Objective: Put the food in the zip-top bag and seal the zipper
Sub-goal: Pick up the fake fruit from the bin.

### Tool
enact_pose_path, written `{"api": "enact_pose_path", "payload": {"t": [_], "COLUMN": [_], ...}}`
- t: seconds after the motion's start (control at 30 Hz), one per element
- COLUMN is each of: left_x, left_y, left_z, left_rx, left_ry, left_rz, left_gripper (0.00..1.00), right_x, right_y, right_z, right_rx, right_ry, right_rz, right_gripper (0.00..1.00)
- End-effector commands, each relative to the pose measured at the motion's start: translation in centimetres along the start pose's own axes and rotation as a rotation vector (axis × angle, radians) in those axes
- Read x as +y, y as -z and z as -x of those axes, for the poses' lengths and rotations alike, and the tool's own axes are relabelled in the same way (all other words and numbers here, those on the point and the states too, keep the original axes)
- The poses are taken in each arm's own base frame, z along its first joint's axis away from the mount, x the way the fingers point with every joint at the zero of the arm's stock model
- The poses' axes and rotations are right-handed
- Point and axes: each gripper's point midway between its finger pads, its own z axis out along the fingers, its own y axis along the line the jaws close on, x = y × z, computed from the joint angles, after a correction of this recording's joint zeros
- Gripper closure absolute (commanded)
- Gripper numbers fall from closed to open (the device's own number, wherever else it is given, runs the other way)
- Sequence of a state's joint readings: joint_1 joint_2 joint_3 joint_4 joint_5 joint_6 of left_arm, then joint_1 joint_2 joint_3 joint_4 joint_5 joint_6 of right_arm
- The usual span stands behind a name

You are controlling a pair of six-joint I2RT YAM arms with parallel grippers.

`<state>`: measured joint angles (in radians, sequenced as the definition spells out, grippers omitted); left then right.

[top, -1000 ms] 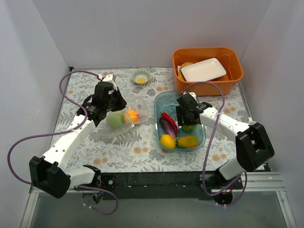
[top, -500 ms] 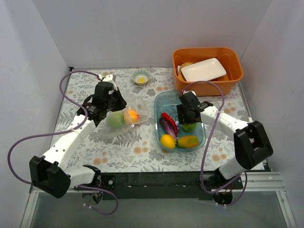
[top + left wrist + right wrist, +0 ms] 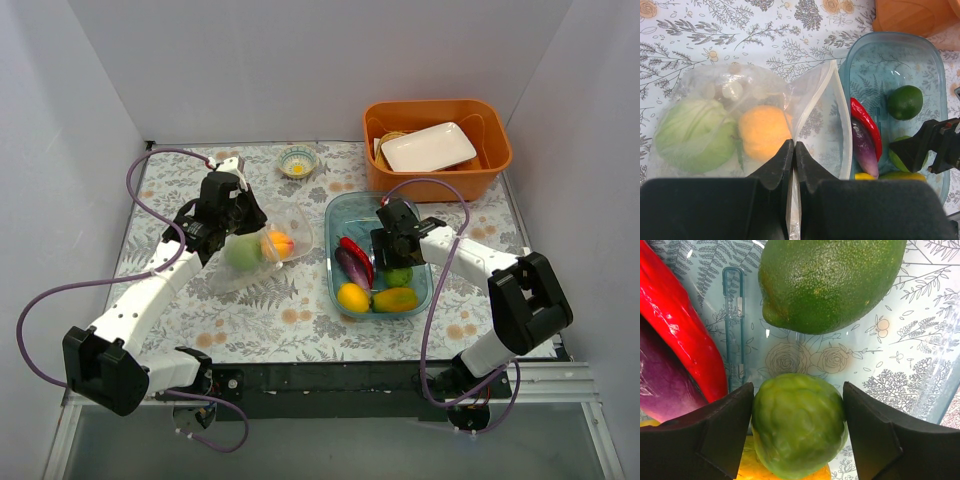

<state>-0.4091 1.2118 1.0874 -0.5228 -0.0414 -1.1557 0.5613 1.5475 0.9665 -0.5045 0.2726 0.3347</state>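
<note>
The right gripper (image 3: 798, 440) was closed to the width of a green pepper (image 3: 799, 422), which was touched on both flanks, in the blue tray (image 3: 334, 215). The left gripper (image 3: 793, 150) was pinched shut on the zip-top bag (image 3: 820, 120), just beside the tray, mouth held open. The green pepper should be lifted straight, clear of the chilli (image 3: 680, 320), before being carried across.

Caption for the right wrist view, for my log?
Right gripper clasps a small green toy pepper in a blue-tinted plastic tray, beside a red toy chilli.
</note>
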Motion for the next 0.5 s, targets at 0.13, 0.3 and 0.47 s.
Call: {"api": "enact_pose_path", "payload": {"t": [0.13,0.3,0.47], "left_x": [-0.4,-0.4,-0.3], "left_y": [0.3,0.1,0.0], "left_z": [0.5,0.4,0.3], "left_rx": [-0.017,-0.012,-0.01], "left_ry": [-0.008,-0.01,-0.011], "left_rz": [-0.011,-0.012,-0.011], "left_gripper": [0.98,0.98,0.98], "right_x": [0.4,0.3,-0.1], "right_y": [1.3,2.7,2.8], "right_z": [1.2,1.4,0.5], "right_rx": [-0.024,-0.039,-0.016], "right_ry": [-0.007,-0.015,-0.01], "right_rz": [0.022,0.03,0.021], "right_gripper": [0.14,0.07,0.07]}}
